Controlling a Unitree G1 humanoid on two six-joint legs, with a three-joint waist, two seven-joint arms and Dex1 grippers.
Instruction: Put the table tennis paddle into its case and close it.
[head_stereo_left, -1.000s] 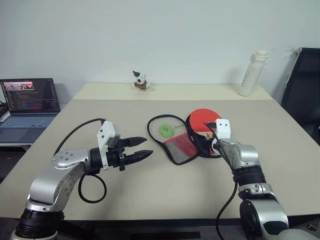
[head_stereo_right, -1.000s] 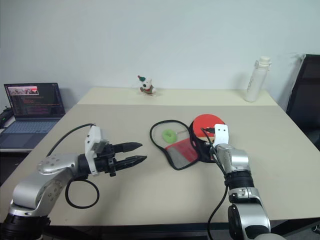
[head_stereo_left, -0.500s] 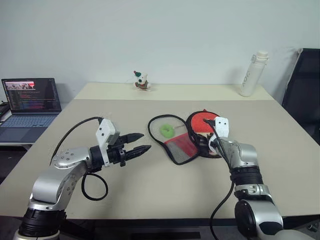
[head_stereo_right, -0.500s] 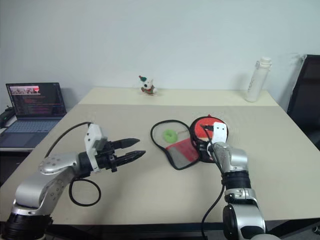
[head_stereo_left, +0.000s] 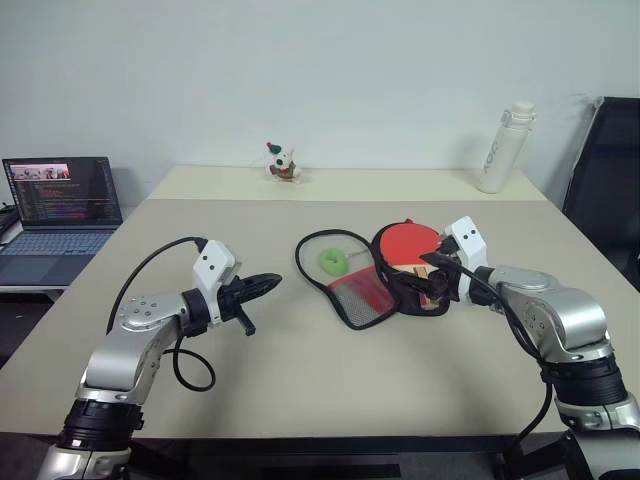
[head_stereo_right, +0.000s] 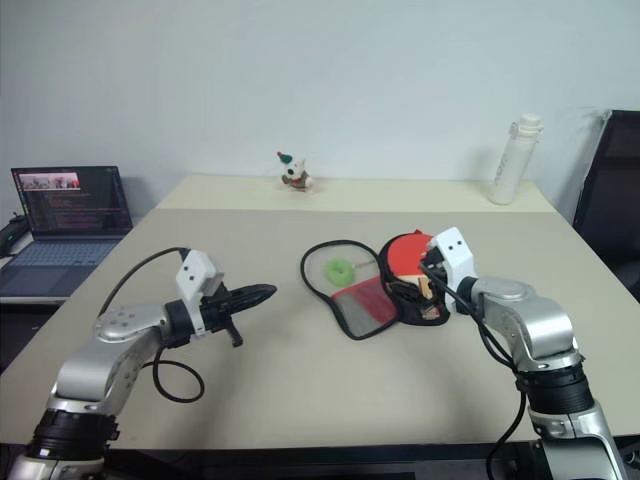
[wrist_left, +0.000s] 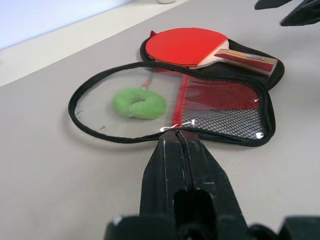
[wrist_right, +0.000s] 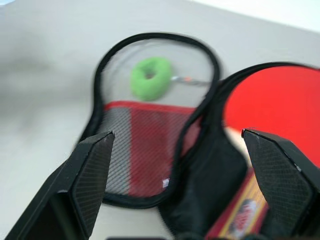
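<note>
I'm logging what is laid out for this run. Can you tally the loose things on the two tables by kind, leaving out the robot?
Table tennis paddle: 1
Case, lying open: 1
Green ring: 1
White bottle: 1
Small toy figure: 1
Laptop, on the side table: 1
Total: 6

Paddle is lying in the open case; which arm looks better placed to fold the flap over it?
Probably the left. The left gripper, shut, points at the case's spread-open flap from the left side. The right gripper, open, hovers over the table tennis paddle.
</note>
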